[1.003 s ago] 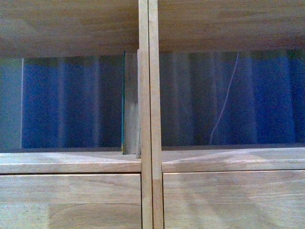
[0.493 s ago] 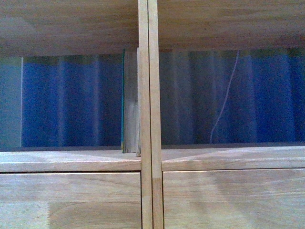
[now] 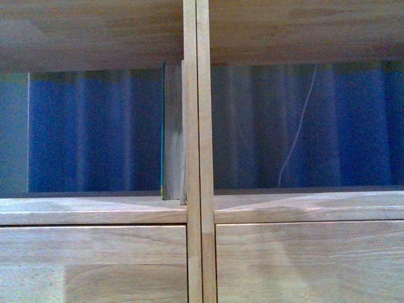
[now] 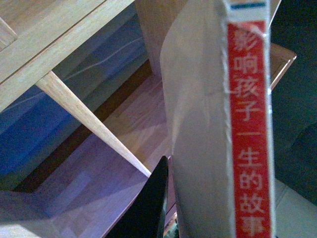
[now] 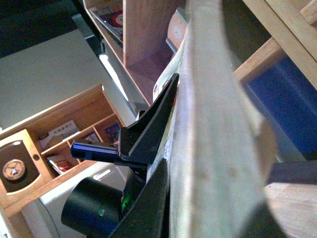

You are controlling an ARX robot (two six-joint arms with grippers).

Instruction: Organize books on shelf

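Observation:
The light-wood shelf (image 3: 196, 158) fills the front view, and neither gripper shows there. The teal-covered book (image 3: 163, 132) stands upright against the left side of the central double divider. The white paperback (image 4: 250, 124), with its red printed spine, is held by both grippers. My left gripper (image 4: 193, 198) is shut on it; one black finger (image 4: 148, 208) lies against its cover and the other is hidden. My right gripper (image 5: 198, 198) is shut on the same paperback (image 5: 218, 124), with its finger (image 5: 148, 203) on the cover. The shelf's open compartments (image 4: 89, 119) lie just beyond.
A blue curtain (image 3: 95, 132) and a white cord (image 3: 297, 126) show through the backless shelf. Plain drawer fronts (image 3: 95, 265) sit below the compartment. A darker wooden cabinet (image 5: 59, 144) with a clock and small items shows in the right wrist view.
The shelf board and drawers sit slightly higher in the front view than a second ago. The teal book stays in place against the divider.

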